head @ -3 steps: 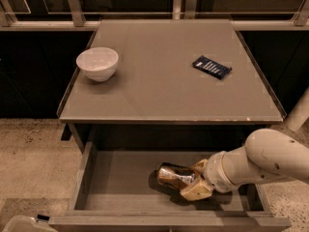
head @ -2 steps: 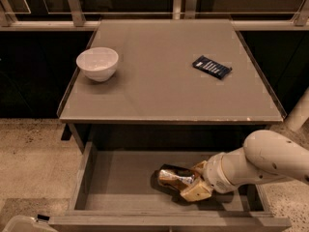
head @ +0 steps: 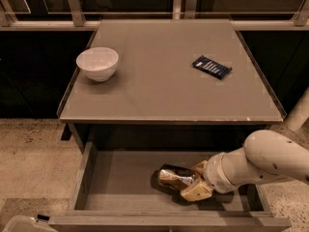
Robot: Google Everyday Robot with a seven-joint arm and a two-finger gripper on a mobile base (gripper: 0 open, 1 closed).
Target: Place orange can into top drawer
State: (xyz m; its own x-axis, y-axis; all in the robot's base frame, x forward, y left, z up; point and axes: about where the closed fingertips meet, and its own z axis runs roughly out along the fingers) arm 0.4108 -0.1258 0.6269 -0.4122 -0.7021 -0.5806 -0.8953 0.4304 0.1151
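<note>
Gripper (head: 192, 180) hasn't budged over the last second, but is now opening around the orange can (head: 172, 177), which lies sideways low inside the top drawer (head: 120, 182), right of middle. We'd say letting go is all that's left. Up top, the bowl (head: 97, 63) and packet (head: 212, 66) sit on the tabletop (head: 164, 86).

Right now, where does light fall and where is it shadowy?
Camera view: warm, dim light; the tabletop is evenly lit, the white bowl casts a soft shadow, the top drawer sits in shade, and the orange can glints there, being released by the end effector.
</note>
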